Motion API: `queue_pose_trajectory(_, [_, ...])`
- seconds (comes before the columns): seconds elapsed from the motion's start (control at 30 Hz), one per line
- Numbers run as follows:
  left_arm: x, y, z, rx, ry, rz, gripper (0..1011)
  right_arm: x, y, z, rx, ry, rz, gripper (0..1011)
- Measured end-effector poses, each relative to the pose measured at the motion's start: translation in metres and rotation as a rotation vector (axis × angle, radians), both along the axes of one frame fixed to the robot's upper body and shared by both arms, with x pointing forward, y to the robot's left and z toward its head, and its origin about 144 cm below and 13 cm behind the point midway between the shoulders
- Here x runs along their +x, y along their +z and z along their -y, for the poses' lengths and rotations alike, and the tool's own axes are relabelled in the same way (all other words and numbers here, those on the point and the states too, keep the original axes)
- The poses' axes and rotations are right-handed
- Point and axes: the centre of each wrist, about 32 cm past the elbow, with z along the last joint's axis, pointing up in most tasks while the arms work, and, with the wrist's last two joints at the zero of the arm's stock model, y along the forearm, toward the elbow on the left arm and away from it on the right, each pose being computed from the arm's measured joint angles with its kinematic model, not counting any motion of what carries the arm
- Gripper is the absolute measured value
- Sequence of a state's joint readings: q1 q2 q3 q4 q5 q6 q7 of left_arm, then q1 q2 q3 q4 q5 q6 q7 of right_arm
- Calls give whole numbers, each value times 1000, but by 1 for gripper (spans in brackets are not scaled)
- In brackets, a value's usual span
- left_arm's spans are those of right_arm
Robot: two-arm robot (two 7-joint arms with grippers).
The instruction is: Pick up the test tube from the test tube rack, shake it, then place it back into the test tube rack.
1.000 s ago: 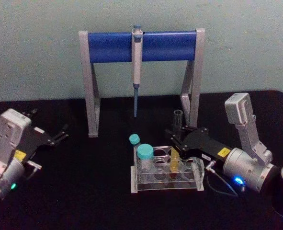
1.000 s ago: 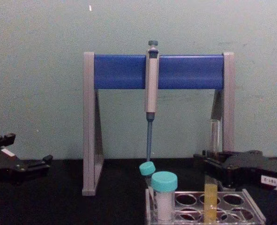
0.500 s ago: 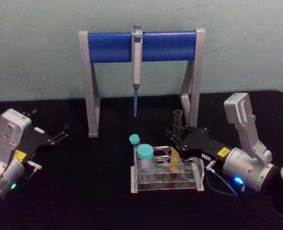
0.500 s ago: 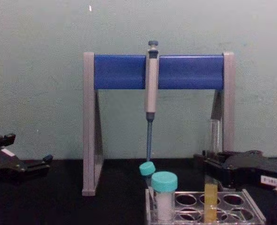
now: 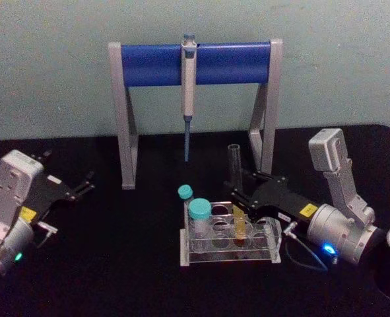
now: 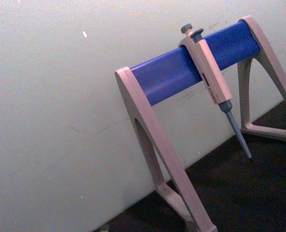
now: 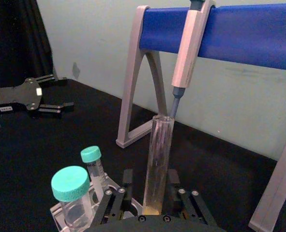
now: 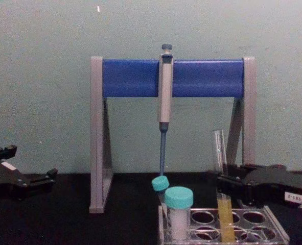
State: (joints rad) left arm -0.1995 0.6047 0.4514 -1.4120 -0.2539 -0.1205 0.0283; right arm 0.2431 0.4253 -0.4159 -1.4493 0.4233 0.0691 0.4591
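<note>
Over at the left edge of the desk (image 5: 135, 264), the left pincer (image 5: 84, 183) sits parked with its fingers wide open and nothing between them, well apart from the action. Mid-desk stands the grey-and-blue pipette stand (image 5: 195, 63) near the back edge, a pipette (image 5: 188, 92) hanging from its bar. In front of it, the test tube rack (image 5: 229, 239) holds two teal-capped vials (image 5: 198, 212) at its left end. Now the key bit: the test tube (image 5: 237, 191) is being let go by the right pincer (image 5: 242, 198), which reaches in from the right edge. Its long axis tilts, mouth leaning left, with the yellow bottom down in a rack hole. I'd say the right pincer needs to finish opening and back away.
</note>
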Motion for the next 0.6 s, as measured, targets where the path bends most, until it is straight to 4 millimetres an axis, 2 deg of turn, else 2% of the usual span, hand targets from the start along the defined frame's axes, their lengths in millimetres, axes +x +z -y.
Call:
queue_pose_trajectory(0.07, [0, 0, 0, 0, 0, 0, 1010, 0, 0, 0, 0, 0, 0, 479])
queue_pose_trajectory(0.1, [0, 0, 0, 0, 0, 0, 1010, 0, 0, 0, 0, 0, 0, 542])
queue_pose_trajectory(0.4, [0, 0, 0, 0, 0, 0, 1010, 0, 0, 0, 1, 0, 1, 794])
queue_pose_trajectory(0.43, [0, 0, 0, 0, 0, 0, 1010, 0, 0, 0, 1, 0, 1, 847])
queue_pose_trajectory(0.6, [0, 0, 0, 0, 0, 0, 1010, 0, 0, 0, 2, 0, 1, 962])
